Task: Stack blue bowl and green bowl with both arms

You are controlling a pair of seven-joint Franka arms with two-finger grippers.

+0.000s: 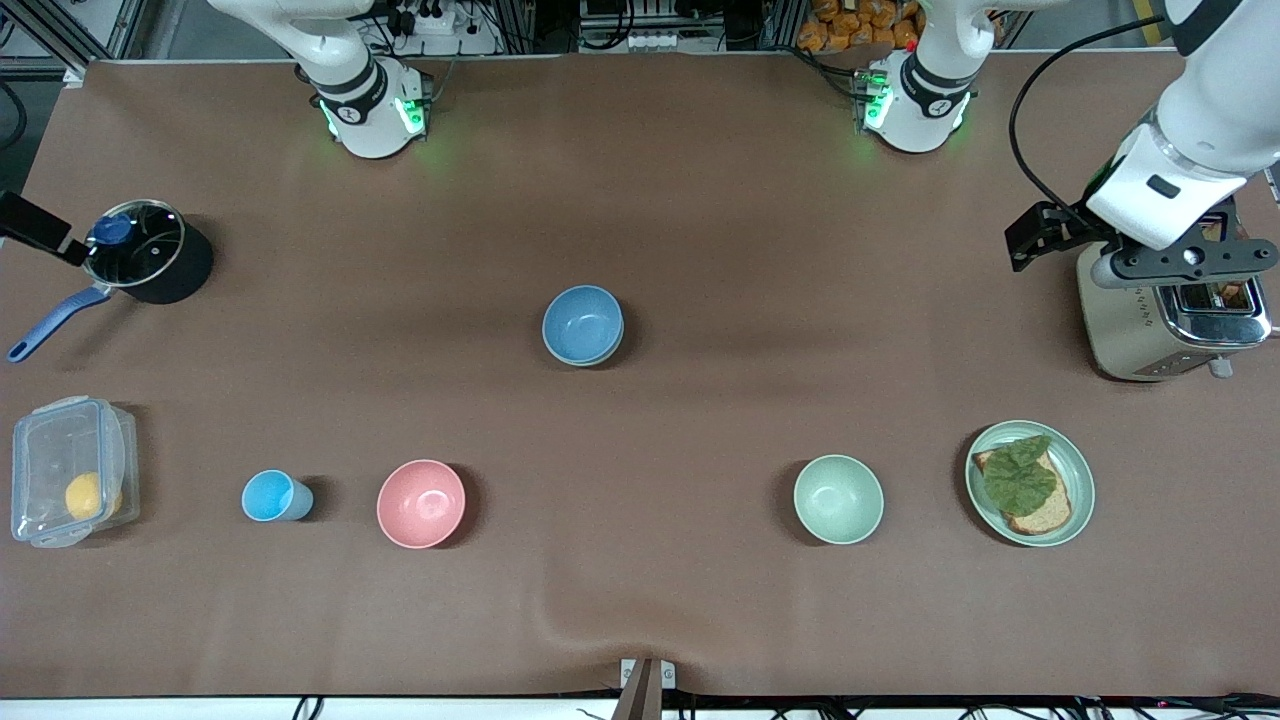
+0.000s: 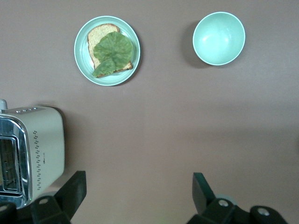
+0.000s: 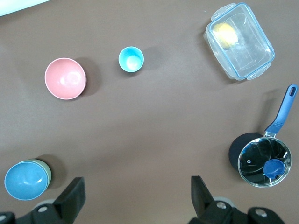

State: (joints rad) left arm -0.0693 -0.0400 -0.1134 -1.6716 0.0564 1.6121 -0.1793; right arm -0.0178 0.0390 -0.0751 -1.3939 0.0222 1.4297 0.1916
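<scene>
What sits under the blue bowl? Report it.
The blue bowl rests nested in the green bowl, of which only a rim sliver shows in the right wrist view. The green bowl's inside is covered.

Even, bright overhead light falls on the table [image 1: 640, 600]. Soft short shadows hug the bowls. All views are sharp, without glare.

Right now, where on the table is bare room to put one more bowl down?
Bare cloth lies between the pink bowl and the mint bowl, nearer the camera than the blue bowl. It is more crowded around the toaster and sandwich plate.
</scene>
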